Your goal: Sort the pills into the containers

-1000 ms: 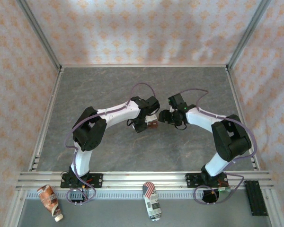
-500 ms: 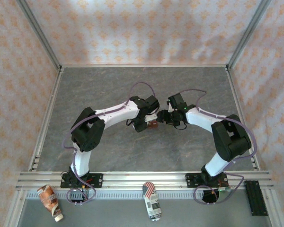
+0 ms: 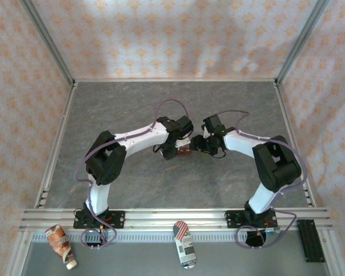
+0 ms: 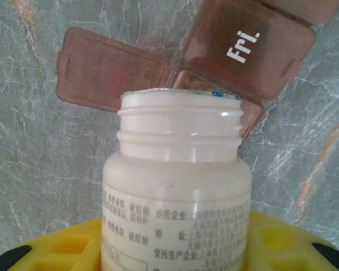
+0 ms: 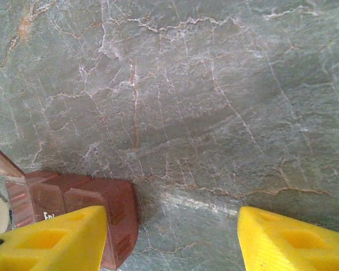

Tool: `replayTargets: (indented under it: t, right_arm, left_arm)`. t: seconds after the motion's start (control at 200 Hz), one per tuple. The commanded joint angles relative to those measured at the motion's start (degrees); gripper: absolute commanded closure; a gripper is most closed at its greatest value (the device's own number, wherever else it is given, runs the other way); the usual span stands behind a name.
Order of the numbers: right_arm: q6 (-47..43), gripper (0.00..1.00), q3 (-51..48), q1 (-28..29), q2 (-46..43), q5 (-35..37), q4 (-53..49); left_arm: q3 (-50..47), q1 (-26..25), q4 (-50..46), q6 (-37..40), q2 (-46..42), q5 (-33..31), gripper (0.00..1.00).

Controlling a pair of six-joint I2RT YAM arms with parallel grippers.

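The red-brown containers [image 4: 248,51] lie on the grey table, one lid [image 4: 110,76] flipped open, the "Fri" compartment closed. My left gripper [image 4: 178,248] is shut on an uncapped white bottle [image 4: 178,186], whose mouth is tipped over the opened compartment. The pills are hidden. In the top view the left gripper [image 3: 175,148] is just left of the containers [image 3: 186,151] and the right gripper [image 3: 200,144] is just to their right. My right gripper [image 5: 172,226] is open with bare table between its fingers. Its left finger [image 5: 56,237] overlaps the end of the containers [image 5: 116,203].
Patterned walls enclose the grey table [image 3: 132,103] on three sides. An aluminium rail [image 3: 172,215] runs along the near edge. In front of it lie a brown packet [image 3: 60,240], a flag-printed tube [image 3: 184,244] and a black block [image 3: 310,240].
The right gripper has slid left, closing the gap to the containers. The left arm and the bottle have stayed where they were.
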Motion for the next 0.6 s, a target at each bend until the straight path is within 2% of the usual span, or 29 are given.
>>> replayTargets:
  t: [0.0,0.596]
  right_arm:
    - [-0.5,0.38,1.3,0.0,0.9,0.0,0.6]
    - [-0.3,0.38,1.4,0.0,1.4,0.1,0.6]
  left_arm:
    - [-0.6,-0.3,-1.3,1.9,-0.5,-3.7,1.00]
    - [-1.5,-2.0,-0.8,2.5,0.8,-4.8,1.00]
